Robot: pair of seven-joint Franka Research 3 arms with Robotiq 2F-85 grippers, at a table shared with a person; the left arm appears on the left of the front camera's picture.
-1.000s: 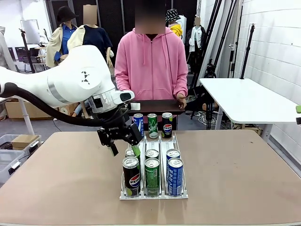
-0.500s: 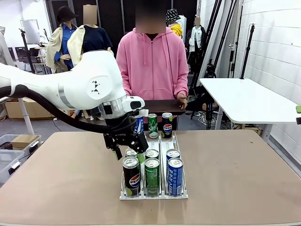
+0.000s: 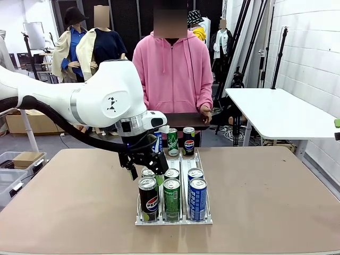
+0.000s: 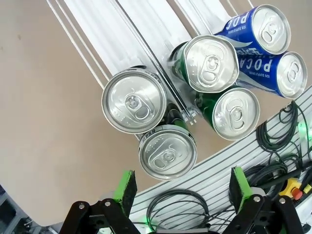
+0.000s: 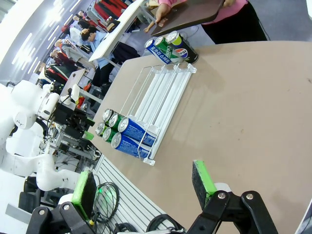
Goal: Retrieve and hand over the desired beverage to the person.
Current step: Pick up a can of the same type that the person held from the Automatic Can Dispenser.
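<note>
Front view: the left claw [image 3: 144, 168] hangs released over the left lane of the rack [image 3: 200, 158], just above the black cola cans [image 3: 148, 199] at the rack's near end. The cans stand upright, so the reach looks to be straight down. There are nine cans: three black, three green, three blue. Six are at the rack's near end and three at its far end, below the tray [image 3: 183, 120] held by the person [image 3: 171, 69]. Which drink is wanted cannot be told.

Left wrist view: six can tops show, and the nearest black can [image 4: 167, 154] lies just ahead of the spread pads [image 4: 127, 185].

Right wrist view: the right claw [image 5: 144, 187] is also released, over bare worktop [image 5: 253, 112] and well apart from the rack. The left arm is nearer.
</note>
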